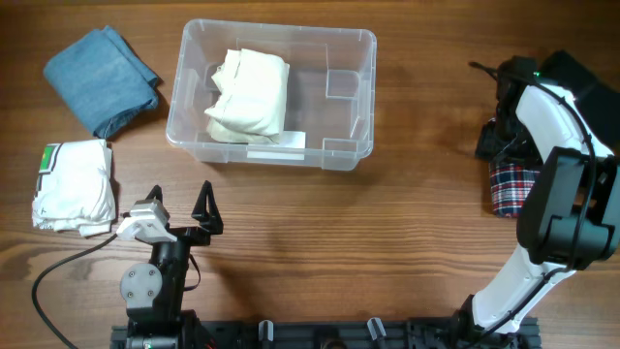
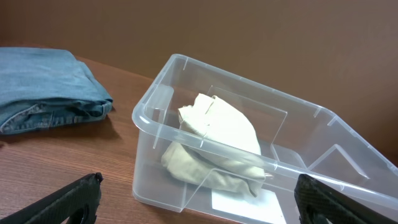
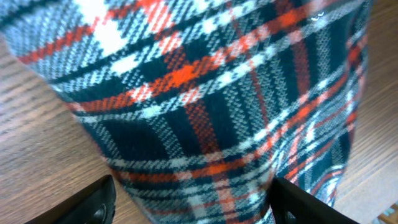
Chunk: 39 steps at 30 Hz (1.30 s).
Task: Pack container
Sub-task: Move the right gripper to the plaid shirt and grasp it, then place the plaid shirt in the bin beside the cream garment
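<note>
The clear plastic container [image 1: 366, 97] stands at the back middle of the table with a cream folded garment [image 1: 250, 94] in its left half. In the left wrist view the container [image 2: 152, 168] and the cream garment [image 2: 217, 134] lie just ahead. My left gripper [image 1: 180, 199] is open and empty near the front edge, short of the container; it also shows in the left wrist view [image 2: 199, 186]. My right gripper [image 3: 193, 199] is open, low over a plaid garment [image 3: 205, 93] at the right [image 1: 509, 186], one finger on each side of the cloth.
Folded blue jeans [image 1: 102, 78] lie at the back left, also in the left wrist view [image 2: 43, 87]. A white folded garment [image 1: 73, 184] lies at the left, beside my left gripper. The container's right half holds nothing.
</note>
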Motion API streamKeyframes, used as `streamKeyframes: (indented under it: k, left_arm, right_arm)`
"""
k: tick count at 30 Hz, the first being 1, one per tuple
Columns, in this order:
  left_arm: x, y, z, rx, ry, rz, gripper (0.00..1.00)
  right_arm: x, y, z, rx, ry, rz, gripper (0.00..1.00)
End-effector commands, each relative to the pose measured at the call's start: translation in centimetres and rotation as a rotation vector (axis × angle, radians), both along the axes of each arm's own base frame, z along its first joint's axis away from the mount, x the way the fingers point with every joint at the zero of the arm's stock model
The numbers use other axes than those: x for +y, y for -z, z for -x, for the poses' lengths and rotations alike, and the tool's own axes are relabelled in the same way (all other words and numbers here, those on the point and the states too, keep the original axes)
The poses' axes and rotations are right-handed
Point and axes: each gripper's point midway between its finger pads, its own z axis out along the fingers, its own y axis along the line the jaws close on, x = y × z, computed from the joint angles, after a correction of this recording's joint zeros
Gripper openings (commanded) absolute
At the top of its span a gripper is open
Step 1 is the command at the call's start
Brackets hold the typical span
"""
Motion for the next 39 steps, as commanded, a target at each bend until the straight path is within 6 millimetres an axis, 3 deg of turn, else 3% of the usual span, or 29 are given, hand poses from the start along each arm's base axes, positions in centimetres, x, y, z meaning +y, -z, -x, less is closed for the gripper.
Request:
streamKeyframes:
  k: [1, 3, 4, 5, 6, 9, 11, 14, 17, 19, 21, 23, 25, 26, 29, 31, 32, 34, 36, 38, 39]
  left_arm:
    - [0.2, 0.1, 0.0, 0.0, -0.006, -0.009, 1.0]
    - [0.2, 0.1, 0.0, 0.0, -0.006, -0.009, 1.0]
    - [0.2, 0.1, 0.0, 0.0, -0.006, -0.009, 1.0]
    - [0.2, 0.1, 0.0, 0.0, -0.006, -0.009, 1.0]
    - [0.2, 0.1, 0.0, 0.0, -0.006, -0.009, 1.0]
    - [0.2, 0.1, 0.0, 0.0, -0.006, -0.009, 1.0]
    - [0.2, 0.1, 0.0, 0.0, -0.006, -0.009, 1.0]
    - [0.2, 0.1, 0.0, 0.0, -0.006, -0.009, 1.0]
    - [0.2, 0.1, 0.0, 0.0, -0.006, -0.009, 1.0]
    - [0.2, 0.1, 0.0, 0.0, -0.007, -0.009, 1.0]
    - [0.2, 0.1, 0.0, 0.0, -0.006, -0.009, 1.0]
    - [0.2, 0.1, 0.0, 0.0, -0.006, -0.009, 1.0]
    - [0.2, 0.1, 0.0, 0.0, -0.006, -0.009, 1.0]
    - [0.2, 0.1, 0.0, 0.0, -0.006, -0.009, 1.0]
    - [0.2, 0.1, 0.0, 0.0, -0.006, -0.009, 1.0]
    - [0.2, 0.1, 0.0, 0.0, -0.006, -0.009, 1.0]
    - [0.2, 0.1, 0.0, 0.0, -0.007, -0.009, 1.0]
    - [0.2, 0.1, 0.0, 0.0, -0.006, -0.009, 1.0]
    - [0.2, 0.1, 0.0, 0.0, -0.006, -0.009, 1.0]
    - [0.2, 0.1, 0.0, 0.0, -0.006, -0.009, 1.0]
    - [0.2, 0.1, 0.0, 0.0, -0.006, -0.009, 1.0]
  right_arm:
    - [-0.6, 1.4, 0.5, 0.01, 0.009, 0.021, 0.6]
    - [-0.6, 1.4, 0.3, -0.002, 0.01, 0.023, 0.47]
    - [-0.6, 1.4, 0.2, -0.008, 0.014, 0.024, 0.33]
    - [-0.6, 1.4, 0.1, -0.012, 0.021, 0.026, 0.09]
    - [-0.6, 1.4, 0.1, -0.016, 0.033, 0.028, 0.04]
    - [-0.4, 1.3, 0.0, -0.023, 0.039, 0.017, 0.04]
    - [0.9, -0.2, -1.3, -0.072, 0.039, -0.064, 0.04]
    - [3.6, -5.8, -4.8, -0.22, -0.04, -0.231, 0.04]
    - [8.7, -15.6, -7.9, -0.479, -0.196, -0.492, 0.04]
    - [12.1, -21.7, -8.1, -0.649, -0.313, -0.633, 0.04]
    - [14.9, -26.1, -7.5, -0.772, -0.373, -0.714, 0.04]
    - [17.2, -30.0, -6.9, -0.883, -0.366, -0.744, 0.04]
    - [21.1, -33.5, -6.8, -0.989, -0.374, -0.791, 0.04]
    - [23.0, -34.4, -7.2, -1.026, -0.363, -0.784, 0.04]
    - [29.9, -33.6, -8.3, -1.048, -0.403, -0.724, 0.04]
    - [33.4, -31.2, -9.0, -1.018, -0.412, -0.668, 0.04]
    - [35.2, -29.0, -9.5, -0.98, -0.408, -0.639, 0.04]
    - [36.8, -26.0, -10.1, -0.926, -0.397, -0.605, 0.04]
    - [38.3, -21.7, -11.0, -0.847, -0.375, -0.585, 0.04]
    - [38.8, -17.3, -11.9, -0.768, -0.341, -0.561, 0.04]
    - [38.9, -16.1, -12.1, -0.746, -0.326, -0.555, 0.04]
